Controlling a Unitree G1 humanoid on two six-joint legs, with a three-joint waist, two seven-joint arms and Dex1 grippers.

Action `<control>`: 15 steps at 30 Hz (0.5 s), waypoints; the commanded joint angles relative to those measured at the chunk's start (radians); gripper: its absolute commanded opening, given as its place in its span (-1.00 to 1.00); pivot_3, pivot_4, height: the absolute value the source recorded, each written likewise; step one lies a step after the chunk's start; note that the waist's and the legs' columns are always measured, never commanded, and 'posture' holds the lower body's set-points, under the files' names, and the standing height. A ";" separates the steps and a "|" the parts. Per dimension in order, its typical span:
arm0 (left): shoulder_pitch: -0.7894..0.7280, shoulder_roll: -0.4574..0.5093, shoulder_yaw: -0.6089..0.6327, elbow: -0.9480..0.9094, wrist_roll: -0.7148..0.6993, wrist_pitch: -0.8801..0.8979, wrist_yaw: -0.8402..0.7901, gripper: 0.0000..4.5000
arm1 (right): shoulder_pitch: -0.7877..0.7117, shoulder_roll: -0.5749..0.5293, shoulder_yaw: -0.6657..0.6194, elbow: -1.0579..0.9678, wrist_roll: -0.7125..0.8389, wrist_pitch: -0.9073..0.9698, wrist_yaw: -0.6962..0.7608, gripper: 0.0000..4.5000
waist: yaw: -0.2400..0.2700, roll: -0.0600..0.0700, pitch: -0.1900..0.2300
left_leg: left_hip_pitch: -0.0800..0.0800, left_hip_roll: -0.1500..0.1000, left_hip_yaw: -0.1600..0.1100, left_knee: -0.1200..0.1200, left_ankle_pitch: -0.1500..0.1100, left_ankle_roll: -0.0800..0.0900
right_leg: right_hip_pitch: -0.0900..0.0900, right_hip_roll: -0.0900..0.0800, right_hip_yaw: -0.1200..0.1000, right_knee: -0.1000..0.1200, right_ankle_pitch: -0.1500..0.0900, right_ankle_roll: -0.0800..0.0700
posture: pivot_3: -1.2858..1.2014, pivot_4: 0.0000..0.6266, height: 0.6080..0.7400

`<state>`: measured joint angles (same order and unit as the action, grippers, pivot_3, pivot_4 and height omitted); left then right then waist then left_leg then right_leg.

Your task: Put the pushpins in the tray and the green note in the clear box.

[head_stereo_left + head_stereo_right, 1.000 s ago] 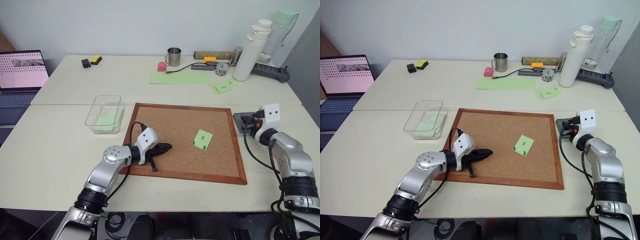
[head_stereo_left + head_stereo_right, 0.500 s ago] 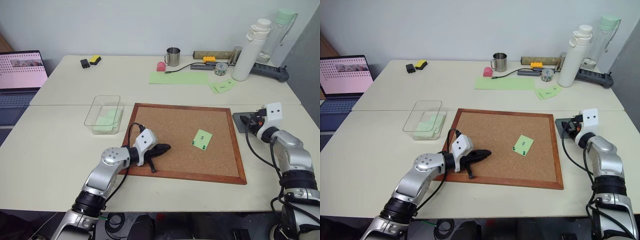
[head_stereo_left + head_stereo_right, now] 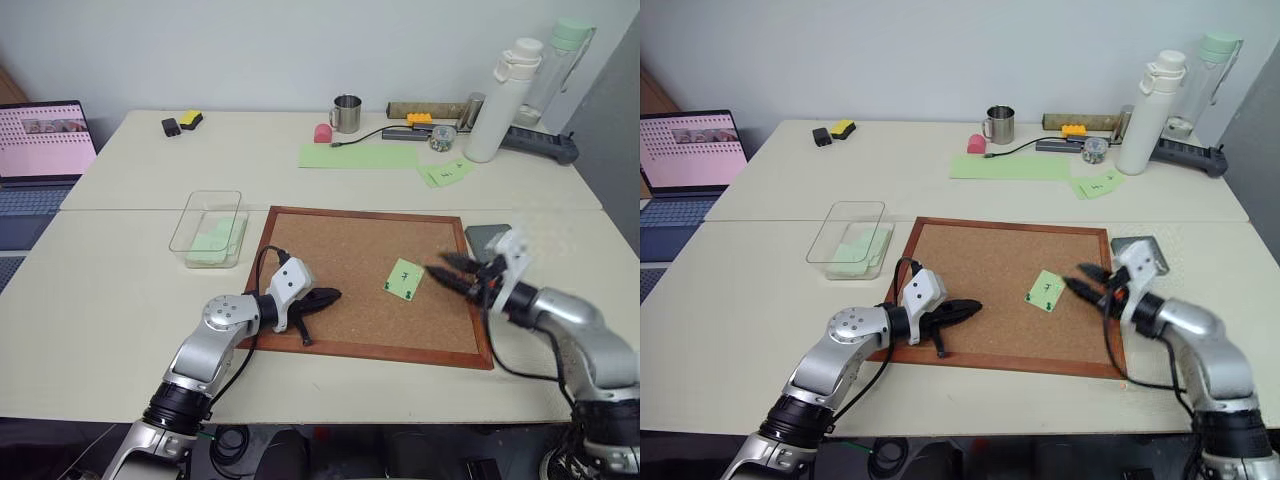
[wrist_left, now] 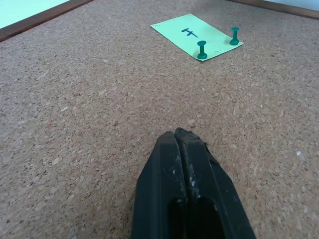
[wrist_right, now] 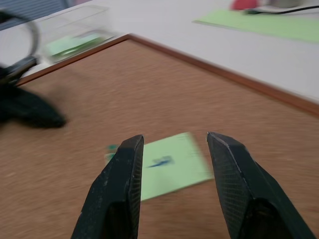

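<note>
**Note was pinned on the board, right claw hovering next to it**

Head cameras: the green note (image 3: 404, 278) lay on the corkboard (image 3: 340, 260), right of the board's middle, with two dark green pushpins (image 3: 397, 293) stuck along its near edge. The right gripper (image 3: 447, 276) hung over the board's right side, at about 3 o'clock from the note and near it without touching, fingers spread apart with nothing between them. The grey tray (image 3: 486, 238) sat on the table just off the board's right frame, at roughly 1 o'clock from that gripper. The left gripper (image 3: 332, 295) was low over the near left part of the board, fingers pressed together and empty, well off at 9 o'clock from the note. The clear box (image 3: 208, 227) sat on the table just beside the board's far left corner, with pale green paper inside.

Left wrist camera: the two black fingers (image 4: 172, 169) were tight against each other over bare cork. Beyond them lay the note with its dark handwritten mark, both pins upright in one edge.

Right wrist camera: the fingers (image 5: 121, 184) stood wide apart and the note sat in the gap beyond them, flat on the cork. The other gripper (image 5: 30, 109) showed as a dark blurred shape across the board, and the clear box was past the frame.
</note>
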<state>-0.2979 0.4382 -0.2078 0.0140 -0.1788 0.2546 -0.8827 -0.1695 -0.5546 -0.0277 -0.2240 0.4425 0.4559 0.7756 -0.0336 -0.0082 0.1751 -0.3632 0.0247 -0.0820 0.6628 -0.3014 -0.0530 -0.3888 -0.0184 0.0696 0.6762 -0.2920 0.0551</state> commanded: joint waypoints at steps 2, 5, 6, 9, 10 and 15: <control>0.032 0.006 -0.015 -0.013 0.008 0.021 0.002 -1.00 | 0.016 0.036 0.075 -0.032 -0.052 -0.032 -0.020 -0.08 | 0.000 0.000 0.000 | 0.000 0.000 0.000 0.000 0.000 0.000 | 0.000 0.000 0.000 0.000 0.000 0.000 | 0.03 -0.52 1.00; 0.038 0.006 -0.013 -0.021 0.008 0.026 0.006 -1.00 | 0.034 0.046 0.107 -0.010 -0.082 -0.046 -0.020 -0.08 | 0.001 0.000 0.000 | 0.000 0.000 0.000 0.000 0.000 0.000 | 0.000 0.000 -0.001 0.000 0.000 0.000 | 0.03 -0.52 1.00; 0.040 0.008 -0.009 -0.026 0.007 0.028 0.008 -1.00 | 0.039 0.049 0.114 0.000 -0.091 -0.045 -0.023 -0.08 | 0.001 0.000 0.000 | 0.000 0.000 -0.001 0.000 0.000 0.000 | 0.000 0.000 -0.001 -0.001 0.000 0.000 | 0.03 -0.52 1.00; 0.048 0.009 -0.005 -0.041 0.004 0.037 0.015 -1.00 | 0.044 0.050 0.123 0.026 -0.115 -0.052 -0.025 -0.08 | 0.001 0.000 0.000 | 0.000 0.000 0.000 0.000 0.000 0.000 | 0.000 0.000 0.000 0.000 0.000 0.000 | 0.03 -0.52 1.00; 0.051 0.010 -0.004 -0.045 0.004 0.039 0.017 -1.00 | 0.043 0.052 0.123 0.030 -0.121 -0.056 -0.027 -0.08 | 0.001 0.000 0.000 | 0.000 0.000 0.000 0.000 0.000 0.000 | 0.000 0.000 0.000 0.000 0.000 0.000 | 0.03 -0.52 1.00; 0.066 0.007 0.001 -0.064 0.003 0.049 0.034 -1.00 | 0.043 0.054 0.108 0.035 -0.115 -0.048 -0.028 -0.08 | 0.001 0.000 0.000 | 0.000 0.000 0.000 0.000 0.000 0.000 | 0.000 0.000 0.000 0.000 0.000 0.000 | 0.03 -0.52 1.00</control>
<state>-0.2553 0.4377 -0.2025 -0.0434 -0.1795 0.2819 -0.8545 -0.1296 -0.4989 0.0926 -0.1818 0.3266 0.4030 0.7459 -0.0327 -0.0085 0.1747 -0.3630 0.0248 -0.0826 0.6624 -0.3014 -0.0530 -0.3887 -0.0184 0.0690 0.6756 -0.2921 0.0551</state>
